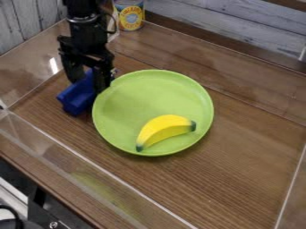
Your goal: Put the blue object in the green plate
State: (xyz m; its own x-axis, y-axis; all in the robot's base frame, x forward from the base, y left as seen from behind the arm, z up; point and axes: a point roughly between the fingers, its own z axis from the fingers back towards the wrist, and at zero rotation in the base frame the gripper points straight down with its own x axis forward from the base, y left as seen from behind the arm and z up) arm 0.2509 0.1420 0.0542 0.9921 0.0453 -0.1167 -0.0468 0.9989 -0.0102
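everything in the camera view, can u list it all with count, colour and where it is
plate: one, lime green, round, on the table right of the blue block in the picture
banana: one, yellow, inside the plate, toward its lower edge in the picture
blue block: one, dark blue, on the table just left of the plate, partly hidden by the fingers
can: one, yellow with a pale label, at the top edge of the picture, partly cut off
table: one, brown wood, under the plate and block
robot arm: one, black, coming in from the top left, its fingers down at the blue block
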